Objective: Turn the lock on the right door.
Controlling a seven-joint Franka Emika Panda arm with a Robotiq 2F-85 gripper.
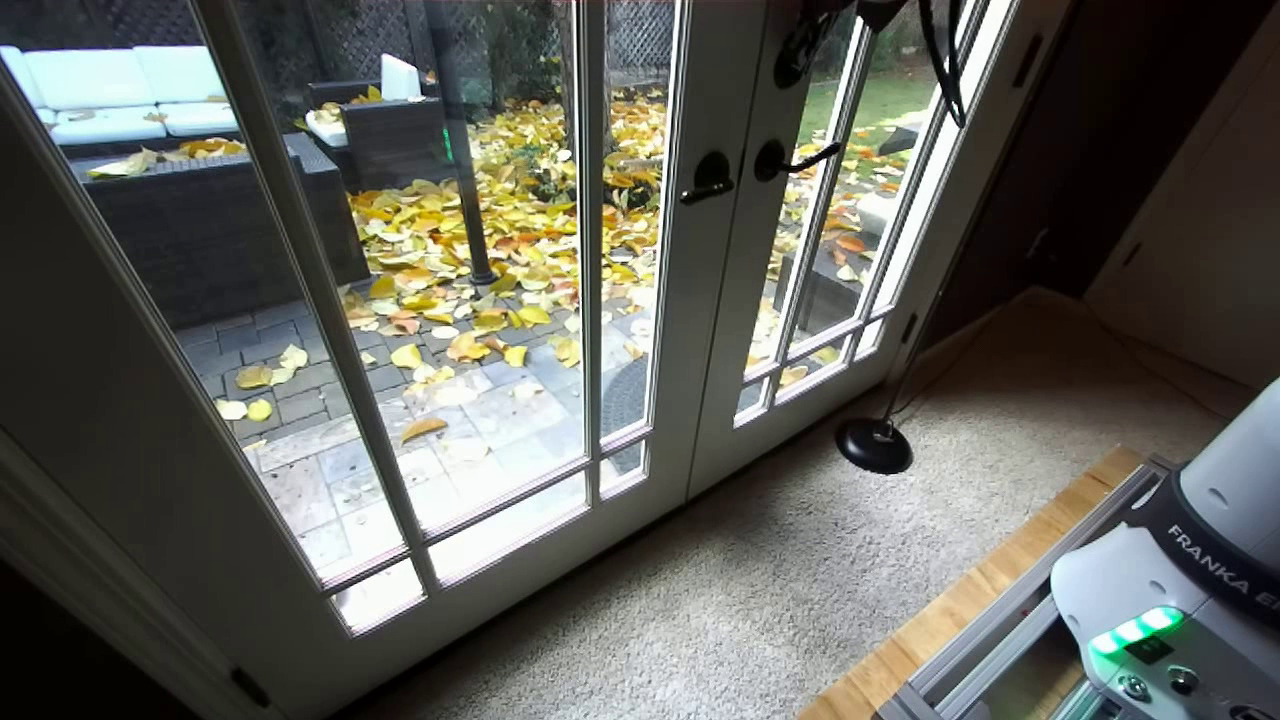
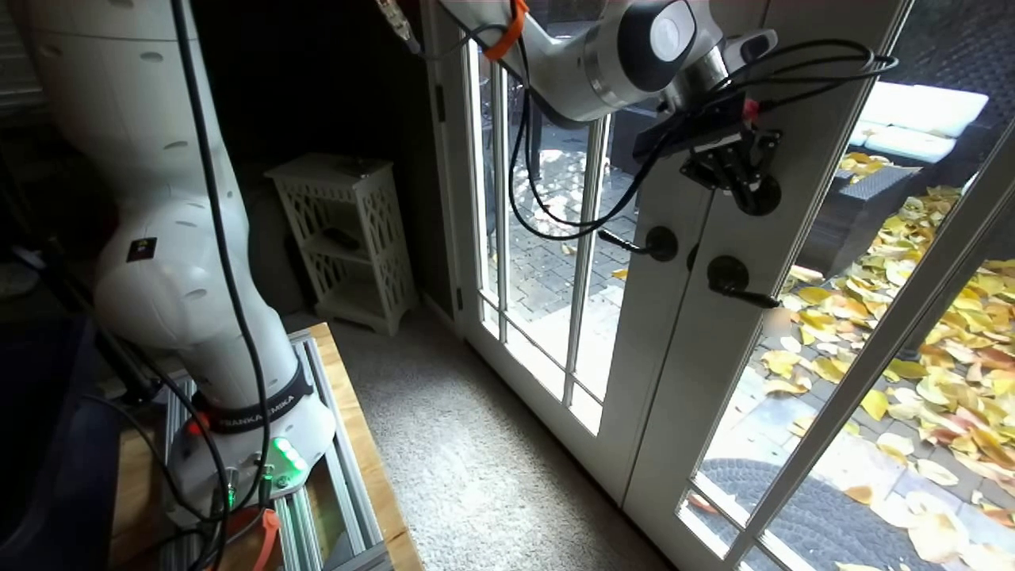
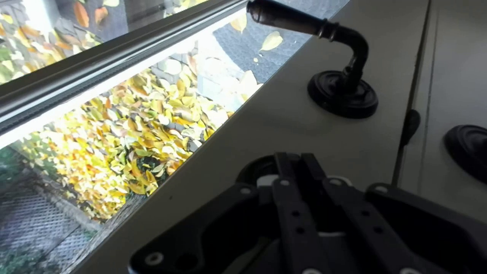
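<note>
The right door point(image 2: 714, 373) is white-framed with glass panes and a long dark lever handle point(image 3: 289, 19); it is shut against the other door. The lock point(image 3: 251, 171), a small dark round piece, sits on its stile, on the other side of the lever's plate from the floor. The lock also shows in both exterior views point(image 1: 787, 68) point(image 2: 769, 195). My gripper point(image 3: 294, 155) is at the lock, its black fingers nearly together with a dark piece in the narrow gap. In an exterior view the gripper point(image 2: 749, 198) covers part of the lock. The thumb-turn's angle is mostly hidden.
The other door point(image 1: 700, 300) has its own dark lever point(image 1: 707, 188). A black lamp base point(image 1: 875, 445) stands on the carpet by the doors. Cables point(image 2: 555, 230) hang from the arm in front of the glass. A white shelf point(image 2: 349, 238) stands by the dark wall.
</note>
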